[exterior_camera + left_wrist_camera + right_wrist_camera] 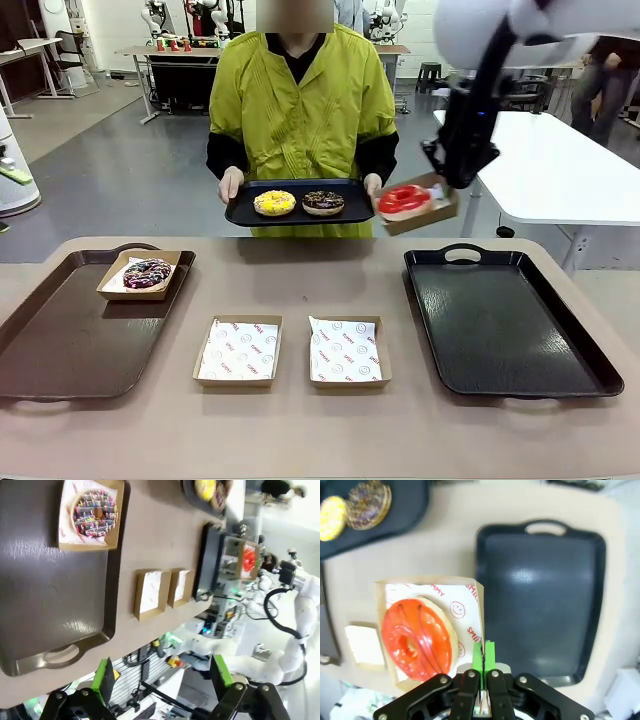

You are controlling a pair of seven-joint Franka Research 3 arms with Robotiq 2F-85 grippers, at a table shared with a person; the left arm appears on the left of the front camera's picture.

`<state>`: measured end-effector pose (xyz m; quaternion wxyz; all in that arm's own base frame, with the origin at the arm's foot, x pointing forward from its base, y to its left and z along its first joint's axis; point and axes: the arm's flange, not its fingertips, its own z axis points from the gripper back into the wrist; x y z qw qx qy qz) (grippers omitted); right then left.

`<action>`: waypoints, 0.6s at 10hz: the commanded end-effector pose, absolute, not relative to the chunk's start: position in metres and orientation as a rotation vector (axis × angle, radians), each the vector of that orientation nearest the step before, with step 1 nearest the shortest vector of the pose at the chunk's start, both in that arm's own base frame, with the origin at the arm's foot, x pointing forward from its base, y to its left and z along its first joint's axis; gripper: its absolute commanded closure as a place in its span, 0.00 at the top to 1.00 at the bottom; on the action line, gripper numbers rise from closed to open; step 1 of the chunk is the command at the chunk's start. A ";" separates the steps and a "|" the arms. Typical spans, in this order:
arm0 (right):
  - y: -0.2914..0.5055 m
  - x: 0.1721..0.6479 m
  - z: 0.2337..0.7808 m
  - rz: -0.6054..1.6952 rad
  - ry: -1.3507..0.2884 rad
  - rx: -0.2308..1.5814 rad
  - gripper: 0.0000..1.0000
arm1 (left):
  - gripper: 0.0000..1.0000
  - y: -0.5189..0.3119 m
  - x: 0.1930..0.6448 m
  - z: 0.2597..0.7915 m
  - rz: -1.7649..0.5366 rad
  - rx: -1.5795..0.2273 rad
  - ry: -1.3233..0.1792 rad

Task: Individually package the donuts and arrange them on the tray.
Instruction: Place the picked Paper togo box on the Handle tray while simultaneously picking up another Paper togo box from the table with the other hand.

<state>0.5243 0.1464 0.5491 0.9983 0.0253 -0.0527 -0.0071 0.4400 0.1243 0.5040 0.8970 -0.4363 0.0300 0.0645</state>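
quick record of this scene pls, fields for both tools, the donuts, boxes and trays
right tool: shut on the held box rim, above the table
held box: paper-lined, carries the red-glazed donut
left tool: open, holding nothing
person's tray: held at the far side; yellow-iced donut and chocolate sprinkled donut on it, unboxed
brown tray: robot's left; one box with the purple sprinkled donut
table centre: two paper-lined boxes, side by side, no donut inside
black tray: robot's right, on the table

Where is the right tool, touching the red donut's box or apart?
Touching. In the right wrist view the right tool is shut on the edge of the box beside the red donut.
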 end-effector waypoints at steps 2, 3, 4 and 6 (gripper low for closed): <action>0.088 0.518 0.518 0.002 -0.124 0.053 0.01 | 1.00 0.043 0.433 0.512 0.081 -0.647 0.091; 0.072 0.520 0.507 0.006 -0.109 0.044 0.01 | 1.00 0.012 0.431 0.514 0.061 -0.561 0.097; 0.062 0.524 0.497 -0.007 -0.120 0.055 0.01 | 1.00 -0.012 0.430 0.516 0.044 -0.505 0.108; 0.051 0.533 0.474 -0.055 -0.110 0.048 0.01 | 1.00 -0.056 0.424 0.502 0.017 -0.401 0.113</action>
